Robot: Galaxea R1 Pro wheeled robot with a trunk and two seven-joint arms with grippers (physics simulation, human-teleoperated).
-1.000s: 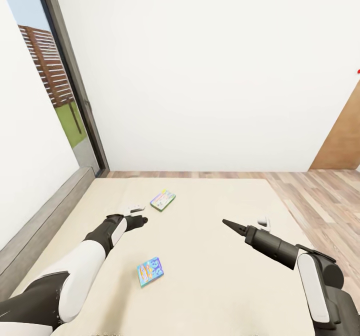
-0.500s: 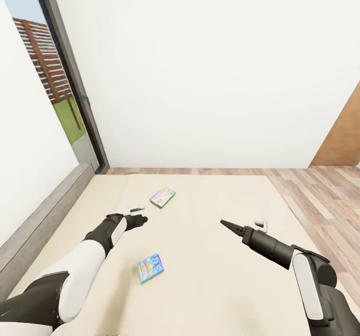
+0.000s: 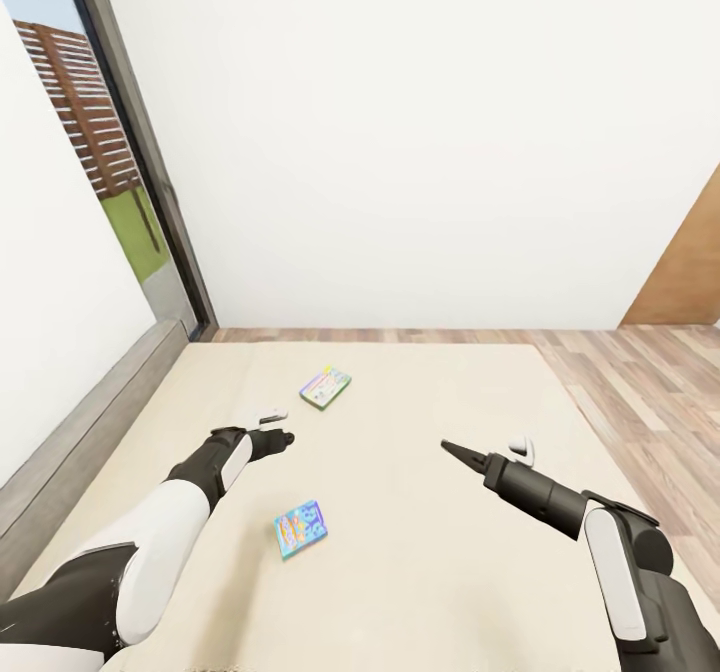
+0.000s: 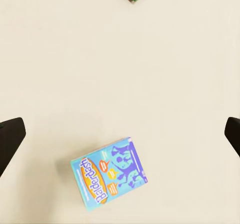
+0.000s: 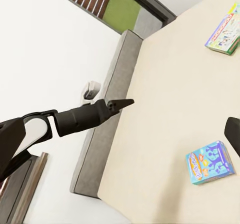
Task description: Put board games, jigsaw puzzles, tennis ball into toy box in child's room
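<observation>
The robot stood at the bed (image 3: 420,552) with both arms stretched out over the beige mattress, and the step in hand looked like the pickup of the two board games lying there. The small blue game box (image 3: 301,529) lay flat on the mattress nearer the robot, between the two arms and closer to the left one; the pale, colourful game box (image 3: 326,388) lay farther off toward the foot of the bed, well apart from the blue one. The left tool (image 3: 268,429) hung above the mattress with its fingers spread wide and empty; in the left wrist view the blue box sat between the two dark fingertips, well below them. The right tool (image 3: 492,450) hovered over the right half of the bed, holding nothing, its fingers parted too. The next move probably called for lowering the left tool onto the blue box, bracketing its thin edges squarely, since so flat a box on a soft surface offers little to grip.
</observation>
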